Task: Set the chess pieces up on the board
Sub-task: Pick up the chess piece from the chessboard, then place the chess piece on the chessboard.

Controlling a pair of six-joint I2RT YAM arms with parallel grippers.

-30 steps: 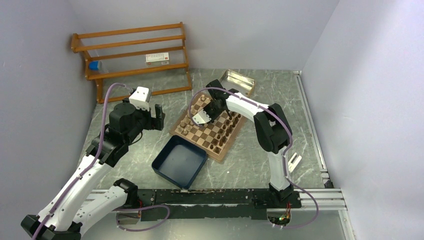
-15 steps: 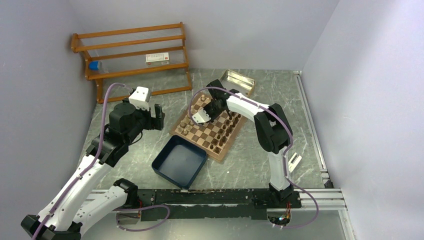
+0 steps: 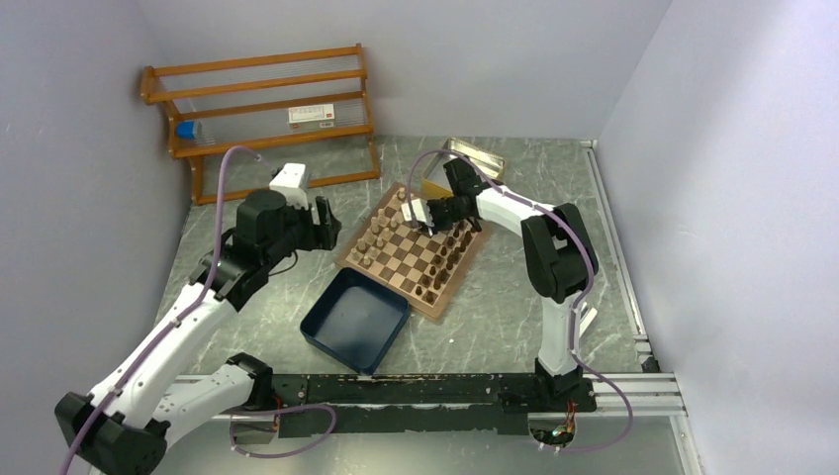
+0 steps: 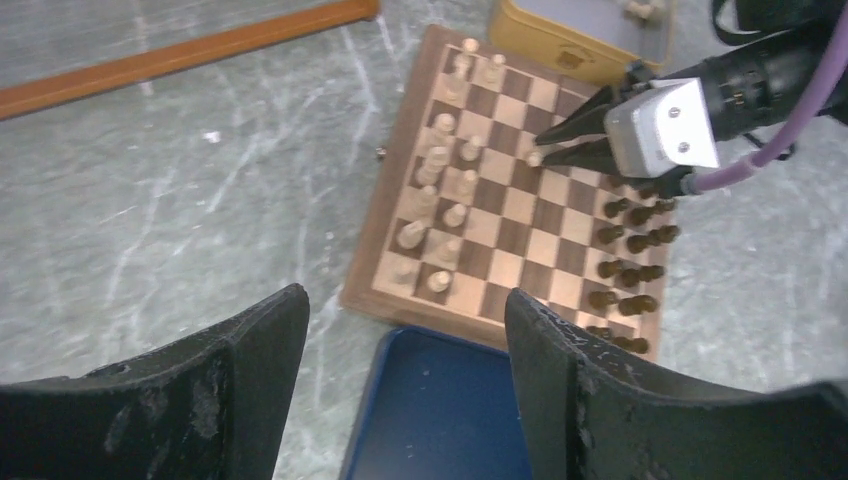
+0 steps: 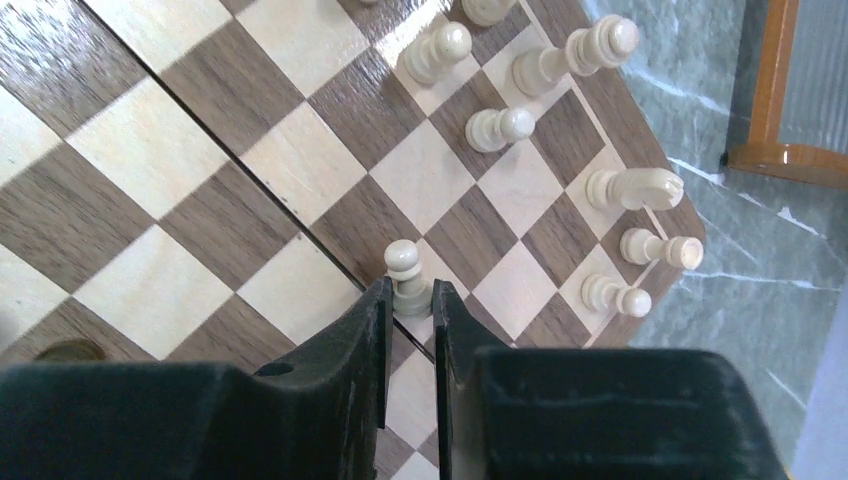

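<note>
The board (image 3: 408,253) lies tilted at mid table. Light tan chess pieces (image 3: 380,234) stand along its left side and dark brown ones (image 3: 446,259) along its right side. My right gripper (image 3: 428,212) is over the board's far part, shut on a light pawn (image 5: 404,272). The pawn is upright between the fingertips (image 5: 378,300) over a light square. The left wrist view shows this pawn (image 4: 535,157) at the right gripper's tips. My left gripper (image 3: 323,224) is open and empty, left of the board, above the table (image 4: 200,230).
A navy blue tray (image 3: 354,319) sits against the board's near edge. A shiny metal tin (image 3: 473,158) lies past the board's far corner. A wooden rack (image 3: 262,109) stands at the back left. Grey walls close in both sides.
My right gripper has turned, with its fingertips almost in place. My left arm has swung right, closer to the board.
</note>
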